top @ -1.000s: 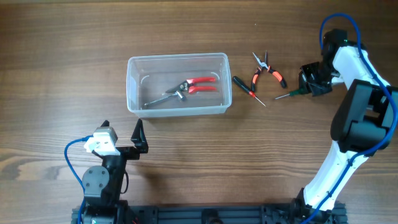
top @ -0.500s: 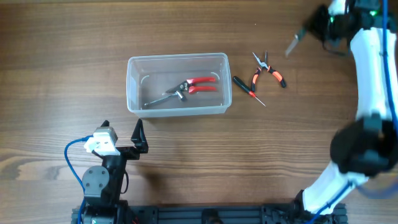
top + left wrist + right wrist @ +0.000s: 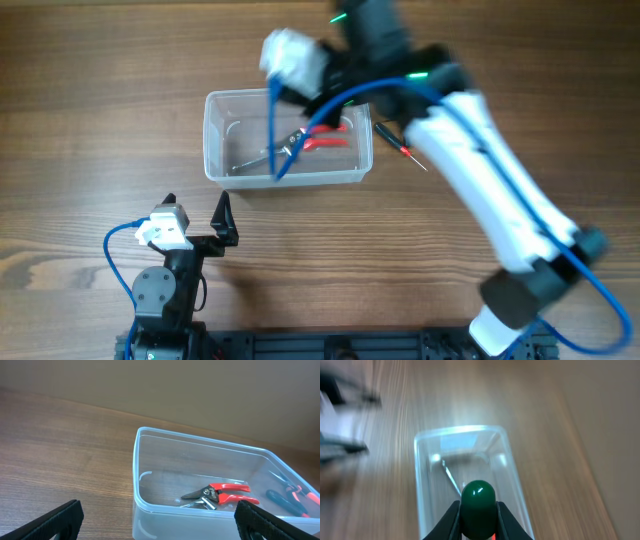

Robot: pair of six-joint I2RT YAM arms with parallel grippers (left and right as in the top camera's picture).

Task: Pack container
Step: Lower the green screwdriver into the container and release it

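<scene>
- The left gripper (image 3: pixel 224 216) is nearest, over the table (image 3: pixel 80 120) just short of the container, with its jaws spread wide and nothing between them.
- The container (image 3: pixel 214 150), a clear tub, stands upright and open at mid-table.
- Red-handled shears (image 3: pixel 220 492) lie flat on its floor, toward its right end.
- A black-handled screwdriver (image 3: pixel 388 135) lies on the wood just beside its right wall.
- Farthest off and blurred from overhead, the right gripper (image 3: pixel 478 519) pinches a green-knobbed tool (image 3: pixel 478 497) above the tub's opening.
</scene>
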